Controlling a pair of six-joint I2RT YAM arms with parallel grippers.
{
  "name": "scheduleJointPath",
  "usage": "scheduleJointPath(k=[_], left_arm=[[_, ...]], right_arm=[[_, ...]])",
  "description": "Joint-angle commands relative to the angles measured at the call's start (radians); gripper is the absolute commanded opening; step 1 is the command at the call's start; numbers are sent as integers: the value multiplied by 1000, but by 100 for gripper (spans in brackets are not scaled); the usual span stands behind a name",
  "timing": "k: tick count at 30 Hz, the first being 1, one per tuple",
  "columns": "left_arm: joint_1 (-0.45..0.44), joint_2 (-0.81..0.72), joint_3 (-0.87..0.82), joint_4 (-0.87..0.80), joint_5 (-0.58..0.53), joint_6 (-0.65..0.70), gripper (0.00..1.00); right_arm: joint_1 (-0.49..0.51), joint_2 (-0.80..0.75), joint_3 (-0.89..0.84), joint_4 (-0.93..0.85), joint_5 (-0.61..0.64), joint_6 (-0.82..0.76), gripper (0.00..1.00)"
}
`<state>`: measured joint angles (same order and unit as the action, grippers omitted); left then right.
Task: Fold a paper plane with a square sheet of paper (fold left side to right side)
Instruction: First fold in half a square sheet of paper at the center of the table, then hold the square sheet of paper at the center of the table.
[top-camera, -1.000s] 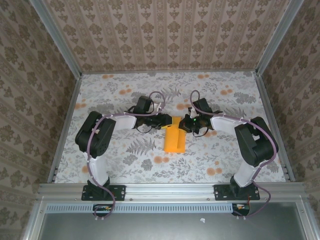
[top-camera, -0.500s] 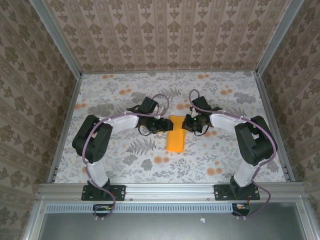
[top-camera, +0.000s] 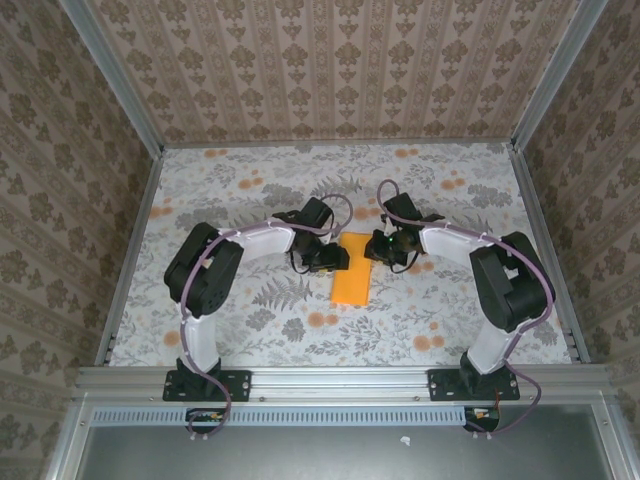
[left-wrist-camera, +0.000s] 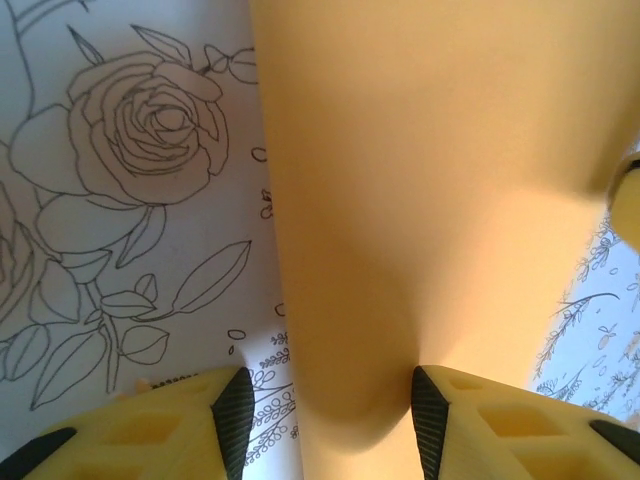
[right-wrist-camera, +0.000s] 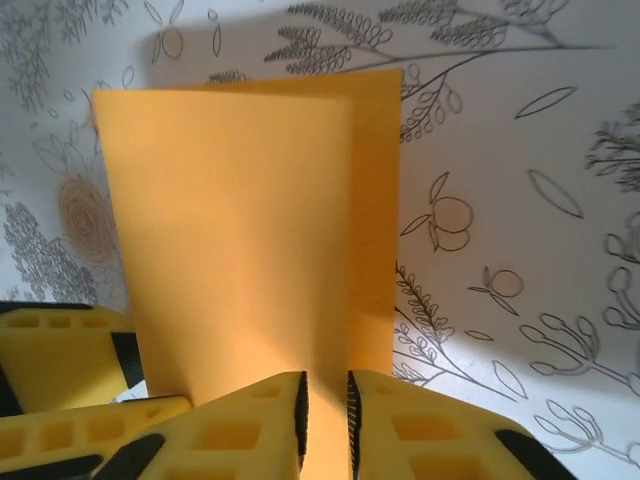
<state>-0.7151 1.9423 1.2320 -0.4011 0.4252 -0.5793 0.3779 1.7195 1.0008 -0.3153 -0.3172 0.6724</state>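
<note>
Square sheet of paper (top-camera: 351, 270): left half newly flat over right, fold made. Left gripper (left-wrist-camera: 330, 410), 10 o'clock, jaws parted; right gripper (right-wrist-camera: 326, 400), 2 o'clock, jaws slit-wide, hold unclear

From above, the left gripper (top-camera: 336, 258) and right gripper (top-camera: 374, 249) are too small for you to read: their fingertips sit under the dark wrist housings (top-camera: 318, 215). Contact with the orange sheet (top-camera: 352, 278) is impossible to call, and its far end is partly covered. On the left wrist camera the sheet is a soft blur running off the top and bottom edges. The fingers (left-wrist-camera: 232, 425) are cropped by the bottom edge, and you can't identify the pale smear (left-wrist-camera: 628, 200) at the right edge. On the right wrist camera the sheet's near edge disappears between the pads (right-wrist-camera: 298, 405) — pinched or just slotted, you can't tell — and those fingers are cut off below.
</note>
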Motion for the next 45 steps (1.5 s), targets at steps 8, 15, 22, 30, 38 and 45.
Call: scheduleJointPath(k=[8,15,22,30,38,45], left_arm=[[-37,50,56,-80,-36,23,49],[-41,67,72,-102,-42,22,50],[-43,67,80,-119,-52,23,50],[-46,73,81,-129,-57,26,49],[-50,81,85,-137,-59,25,49],[-51,83,89,-147,-65,29,49]], right_arm=[[-53,-278,-155,47,182,16,53],[-66,-322,-186,49,188,18,59],[-66,-313,-182,59,160,23,59],[-66,-285,-176,69,117,27,58],[-51,-176,-163,139,-21,73,31],[-15,-79,-129,154,-67,93,9]])
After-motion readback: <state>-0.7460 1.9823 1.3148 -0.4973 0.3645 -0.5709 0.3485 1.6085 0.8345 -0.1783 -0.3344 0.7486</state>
